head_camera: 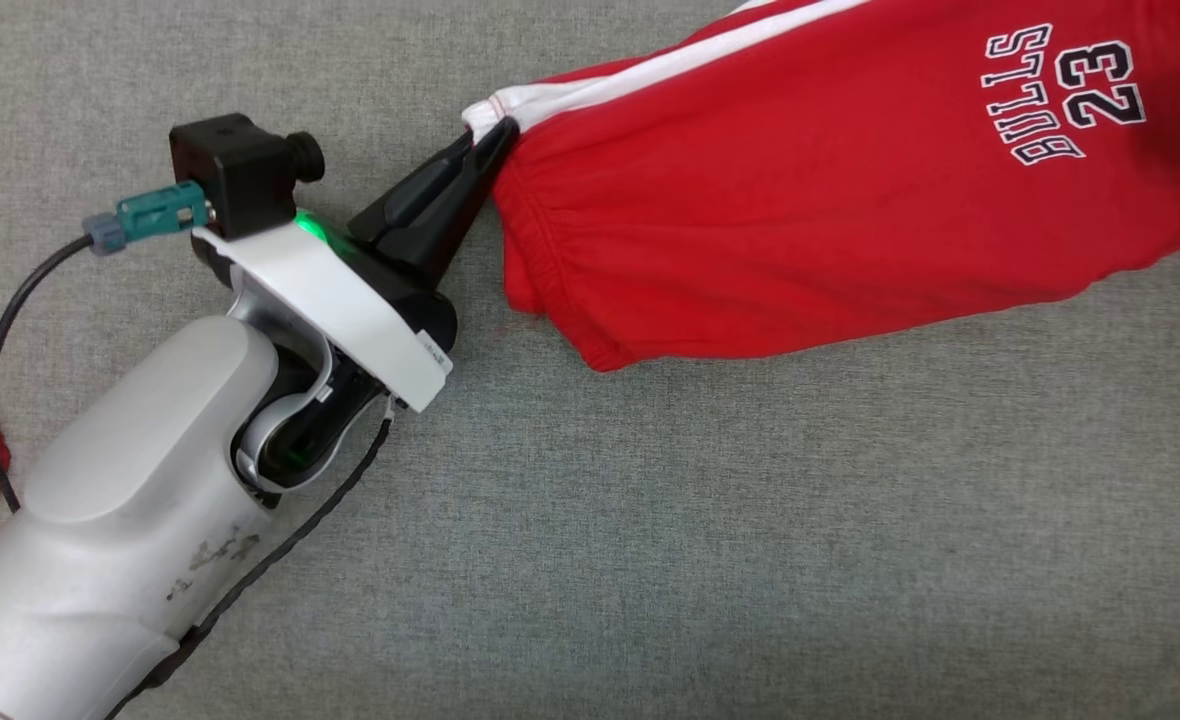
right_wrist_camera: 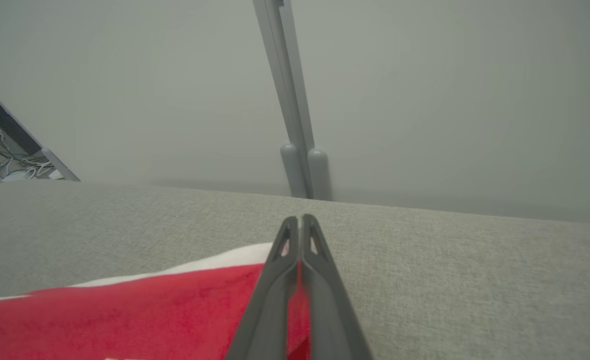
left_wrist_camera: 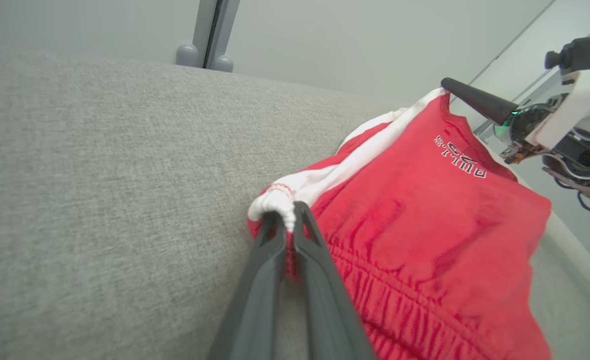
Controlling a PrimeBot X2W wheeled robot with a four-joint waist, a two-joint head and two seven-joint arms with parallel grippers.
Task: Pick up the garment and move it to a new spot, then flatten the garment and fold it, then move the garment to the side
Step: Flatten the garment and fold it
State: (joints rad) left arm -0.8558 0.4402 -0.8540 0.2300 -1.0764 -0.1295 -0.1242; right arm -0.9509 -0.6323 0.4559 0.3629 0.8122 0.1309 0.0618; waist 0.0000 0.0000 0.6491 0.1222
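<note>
In the head view the left hand (head_camera: 503, 130), at the left, is clamped on the white-trimmed waistband corner of the garment (head_camera: 800, 200), a pair of red shorts lying on the grey desk (head_camera: 750, 550). The long axis of the shorts runs left to right across that view, rising slightly, with the gathered waistband at the left end. The "BULLS 23" print (head_camera: 1065, 90) reads sideways. The left wrist view adds the right hand (left_wrist_camera: 447, 84), which holds the far white-striped corner raised. The right wrist view shows that hand's fingers pressed together with red cloth between them.
</note>
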